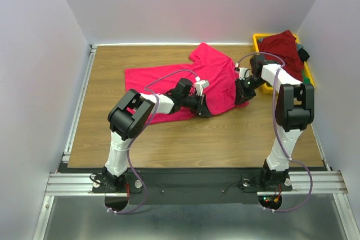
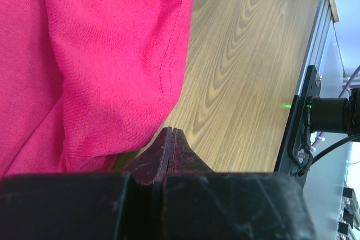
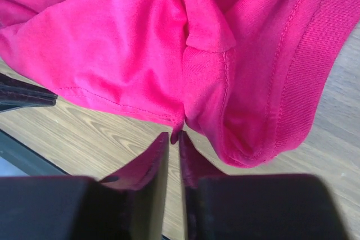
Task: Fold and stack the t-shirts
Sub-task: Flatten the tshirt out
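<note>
The crimson t-shirt lies rumpled on the wooden table, its near-right part bunched up. My left gripper is at the shirt's near edge. In the left wrist view its jaws are pressed together with no cloth between them, and the shirt's hem lies just to their left. My right gripper is at the shirt's right edge. In the right wrist view it is nearly closed, pinching a small fold of the crimson shirt at its tips. A maroon t-shirt is heaped in the bin.
The yellow plastic bin stands at the table's far right corner, with dark cloth and a bit of green under the maroon shirt. White walls close in the table on three sides. A metal rail runs along its left edge.
</note>
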Controlling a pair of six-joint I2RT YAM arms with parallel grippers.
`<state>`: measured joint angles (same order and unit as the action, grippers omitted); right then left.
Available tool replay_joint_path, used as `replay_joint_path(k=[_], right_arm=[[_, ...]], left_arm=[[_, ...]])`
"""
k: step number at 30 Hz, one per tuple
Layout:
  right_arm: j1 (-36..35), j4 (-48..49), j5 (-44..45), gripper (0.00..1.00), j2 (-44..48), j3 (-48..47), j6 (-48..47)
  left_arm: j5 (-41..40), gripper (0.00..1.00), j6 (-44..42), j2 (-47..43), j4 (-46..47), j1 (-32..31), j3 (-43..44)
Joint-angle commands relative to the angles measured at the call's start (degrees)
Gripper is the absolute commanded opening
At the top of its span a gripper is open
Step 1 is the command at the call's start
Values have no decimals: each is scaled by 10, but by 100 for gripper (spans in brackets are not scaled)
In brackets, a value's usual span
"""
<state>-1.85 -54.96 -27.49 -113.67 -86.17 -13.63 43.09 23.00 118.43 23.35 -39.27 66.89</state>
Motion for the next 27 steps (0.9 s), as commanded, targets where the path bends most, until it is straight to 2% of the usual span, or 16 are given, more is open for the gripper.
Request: replay_joint_path(k=[1, 3, 4, 5, 15, 27], right_arm=[[4, 2, -21, 15, 9, -13, 4], [4, -1, -16, 10, 15, -12, 1], [4, -3, -7, 3, 17, -11, 0], [4, -4, -4, 1, 25, -8, -1], [4, -40, 15, 1, 144, 26, -33], [4, -135, 64, 1, 240, 153, -97]], left_arm=[[15, 0, -3, -32, 11, 2, 15], [15, 0, -7, -36, 7, 2, 15], [16, 0, -8, -37, 5, 2, 15], [16, 0, -8, -42, 1, 2, 15], [37, 0, -27, -108, -44, 2, -6], [64, 0, -137, -180, -218, -6, -35]])
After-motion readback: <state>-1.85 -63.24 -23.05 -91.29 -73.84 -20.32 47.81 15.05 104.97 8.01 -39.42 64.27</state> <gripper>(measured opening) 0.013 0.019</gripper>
